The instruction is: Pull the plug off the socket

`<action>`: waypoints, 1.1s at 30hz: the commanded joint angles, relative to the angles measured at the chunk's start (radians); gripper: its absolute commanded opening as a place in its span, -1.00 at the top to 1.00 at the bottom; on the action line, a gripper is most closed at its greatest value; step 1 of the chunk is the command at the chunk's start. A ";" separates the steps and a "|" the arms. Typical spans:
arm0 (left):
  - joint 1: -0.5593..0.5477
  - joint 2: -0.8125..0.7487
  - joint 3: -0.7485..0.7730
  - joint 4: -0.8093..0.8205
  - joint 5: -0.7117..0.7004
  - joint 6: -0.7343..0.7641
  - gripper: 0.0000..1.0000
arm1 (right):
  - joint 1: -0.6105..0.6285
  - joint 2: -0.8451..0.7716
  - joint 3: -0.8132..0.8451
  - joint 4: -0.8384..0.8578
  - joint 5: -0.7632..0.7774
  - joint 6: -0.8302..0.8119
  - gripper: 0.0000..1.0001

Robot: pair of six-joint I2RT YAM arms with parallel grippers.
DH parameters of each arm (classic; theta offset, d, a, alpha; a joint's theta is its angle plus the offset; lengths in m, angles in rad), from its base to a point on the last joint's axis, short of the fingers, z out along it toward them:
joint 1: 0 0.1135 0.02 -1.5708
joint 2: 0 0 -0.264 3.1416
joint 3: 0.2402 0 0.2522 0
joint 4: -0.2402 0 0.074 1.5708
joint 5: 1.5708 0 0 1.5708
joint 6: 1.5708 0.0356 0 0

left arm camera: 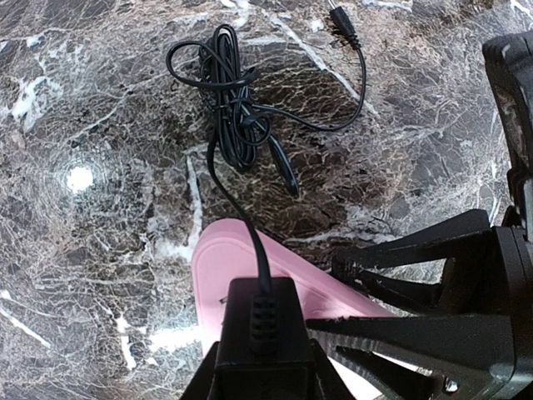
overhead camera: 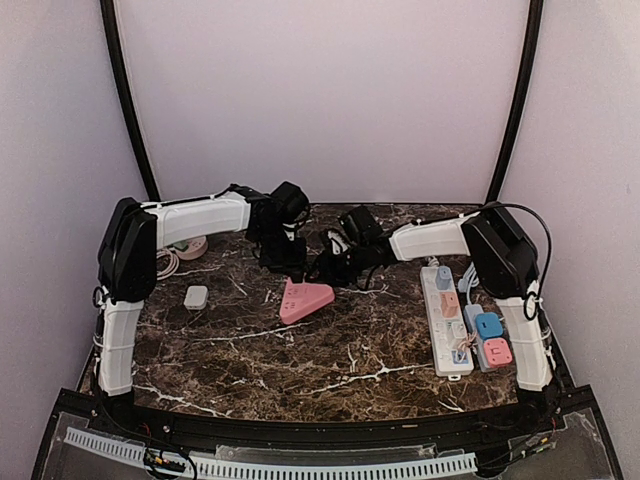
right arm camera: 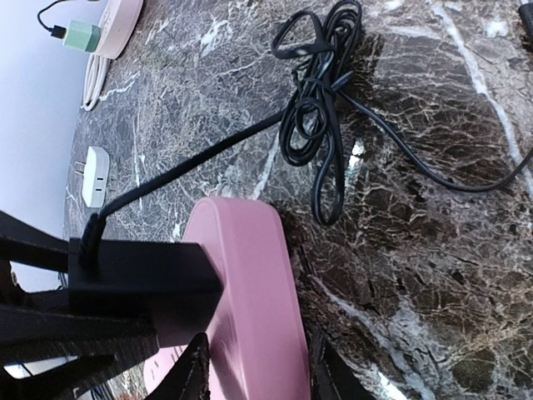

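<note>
Left gripper point(left arm camera: 262, 371) is clamped narrow on the black plug point(left arm camera: 256, 321), 1 finger on each flank, and the plug body fills the gap between them. Directly under that grip sits the pink socket block point(left arm camera: 241, 267), the plug's base against its top face; whether the prongs are seated or partly out, I cannot tell from here. Right gripper point(right arm camera: 258, 371) straddles the same pink block from the other side, its 2 fingers still closing on it, so that gap is still narrowing. From the top camera both grippers meet just behind the block, nearly touching. The plug's cord point(left arm camera: 237, 217) rises from the top of the plug and runs ahead of my left fingers into a coiled bundle point(left arm camera: 237, 108) lying loose on the marble table point(left arm camera: 100, 250). Off beyond my left fingers a white adapter point(right arm camera: 96, 175) lies flat, well apart. Far outside my right fingers a white power strip point(overhead camera: 445, 320) lies along the table edge.
</note>
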 commanded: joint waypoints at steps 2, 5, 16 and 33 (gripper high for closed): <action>-0.013 -0.152 -0.039 0.080 0.006 -0.010 0.87 | 0.020 0.013 0.007 -0.185 0.155 -0.028 0.28; -0.013 -0.175 -0.076 0.123 0.018 -0.005 0.87 | 0.036 0.022 0.025 -0.219 0.198 -0.047 0.30; -0.013 -0.250 -0.138 0.211 0.012 0.004 0.87 | 0.050 0.052 0.044 -0.282 0.275 -0.069 0.31; -0.031 -0.316 -0.244 0.160 -0.153 -0.013 0.90 | 0.048 0.002 0.031 -0.257 0.274 -0.079 0.27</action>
